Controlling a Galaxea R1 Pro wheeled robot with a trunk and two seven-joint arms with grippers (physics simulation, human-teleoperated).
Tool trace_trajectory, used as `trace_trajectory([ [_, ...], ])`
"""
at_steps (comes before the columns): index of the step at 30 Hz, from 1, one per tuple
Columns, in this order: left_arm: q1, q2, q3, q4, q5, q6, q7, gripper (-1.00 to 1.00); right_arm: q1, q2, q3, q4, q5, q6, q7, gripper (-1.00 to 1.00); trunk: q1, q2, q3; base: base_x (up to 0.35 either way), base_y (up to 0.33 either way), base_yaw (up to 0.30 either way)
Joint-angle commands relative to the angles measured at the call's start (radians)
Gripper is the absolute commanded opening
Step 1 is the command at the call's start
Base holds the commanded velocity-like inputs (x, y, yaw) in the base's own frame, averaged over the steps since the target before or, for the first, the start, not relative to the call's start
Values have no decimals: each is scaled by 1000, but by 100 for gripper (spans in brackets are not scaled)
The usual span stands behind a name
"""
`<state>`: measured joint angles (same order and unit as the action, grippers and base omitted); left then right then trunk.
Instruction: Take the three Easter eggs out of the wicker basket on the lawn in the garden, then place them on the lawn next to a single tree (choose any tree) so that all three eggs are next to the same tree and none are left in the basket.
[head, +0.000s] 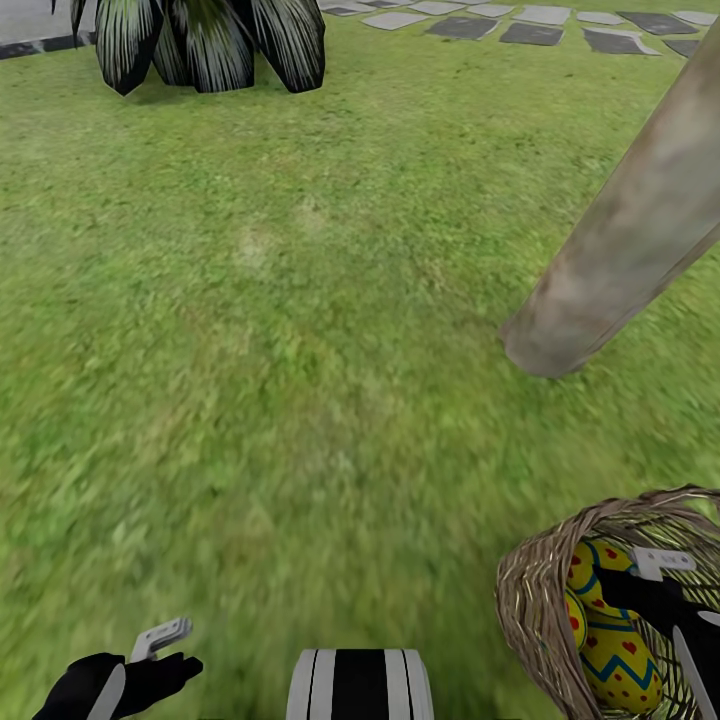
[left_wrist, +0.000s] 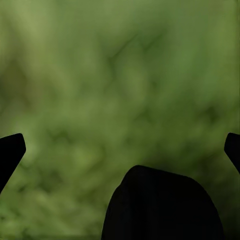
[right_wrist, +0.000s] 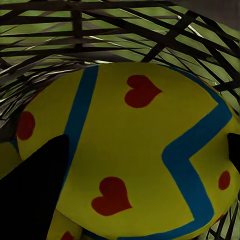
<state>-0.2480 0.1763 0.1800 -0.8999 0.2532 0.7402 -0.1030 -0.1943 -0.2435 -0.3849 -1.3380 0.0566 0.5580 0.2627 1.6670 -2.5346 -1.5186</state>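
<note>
The lawn (head: 300, 330) fills most of the head view, mottled green and flat. The tree (head: 630, 230) rises from it on the right, its grey-beige trunk leaning out of frame, its crown cut off. A dark spiky plant (head: 210, 40) stands at the far edge, with grey paving slabs (head: 530, 25) beyond it.

The basket (head: 530, 600) sits on the grass at the lower right, near the foot of the trunk but apart from it, and is cut off by the frame edge. The eggs (head: 610, 640) lie inside it, yellow with red hearts and blue zigzags; how many are there is hard to tell, as they overlap and the right arm covers part of them.

The right gripper (head: 690, 640) reaches into the basket, over the eggs. In the right wrist view one egg (right_wrist: 135, 155) looms large between the fingers (right_wrist: 35, 190), which stand wide apart at either side of it; whether they touch its shell cannot be told. Woven strands (right_wrist: 125, 35) show behind it, and a sliver of another egg beneath.

The left gripper (head: 165, 650) hangs low over bare grass at the lower left, holding nothing. Its fingers (left_wrist: 10, 152) are spread wide in the left wrist view, over blurred grass.
</note>
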Motion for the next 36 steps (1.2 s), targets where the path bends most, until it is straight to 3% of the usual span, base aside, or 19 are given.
trace_trajectory([
  [1,-1,-1,2,-1,-3,4,-6,100,0,1,0,95,-4,6,9,-100,0,0,-1,0,0,0],
  [18,-1,-8,1,-1,-4,5,-7,100,0,4,0,95,-4,6,7,-100,0,0,-1,0,0,0],
  [31,-1,-21,1,1,-5,8,-6,100,0,10,3,97,0,6,6,-100,-6,3,50,0,0,0],
  [36,-1,-21,2,2,-4,8,-7,100,1,10,5,97,3,6,6,-100,-6,3,50,-165,-67,0],
])
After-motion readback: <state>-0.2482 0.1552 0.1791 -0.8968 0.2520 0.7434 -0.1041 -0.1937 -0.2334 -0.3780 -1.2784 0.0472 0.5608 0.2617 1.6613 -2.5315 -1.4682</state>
